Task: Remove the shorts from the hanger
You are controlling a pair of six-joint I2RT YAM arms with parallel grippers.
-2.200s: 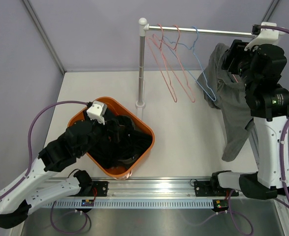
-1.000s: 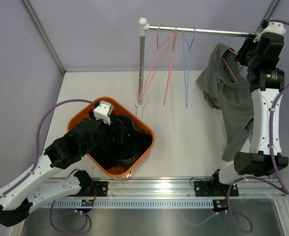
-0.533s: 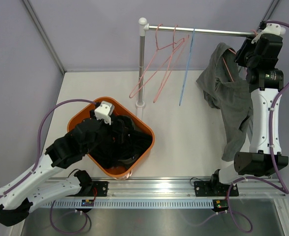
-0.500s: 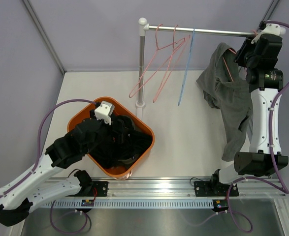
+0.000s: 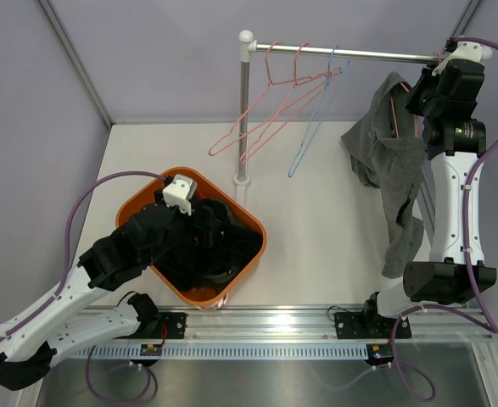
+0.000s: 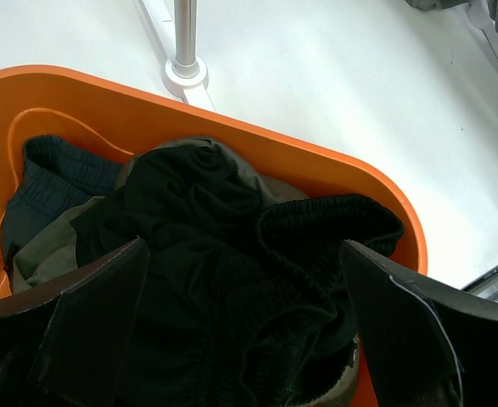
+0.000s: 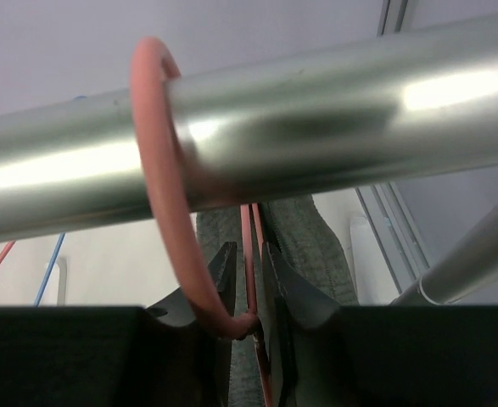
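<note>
Shorts (image 5: 386,163) hanging, right gripper (image 7: 250,264) — pinching hanger (image 7: 170,229)

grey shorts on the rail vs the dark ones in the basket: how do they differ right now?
Pose: the grey shorts hang draped from a pink hanger on the rail; the dark shorts lie bunched in the orange basket.
Colour: the grey shorts are light grey, the dark shorts black and olive.
Handling: the right gripper is shut on the grey pair's hanger; the left gripper is open over the dark pile.
Both are soft, crumpled cloth.
</note>
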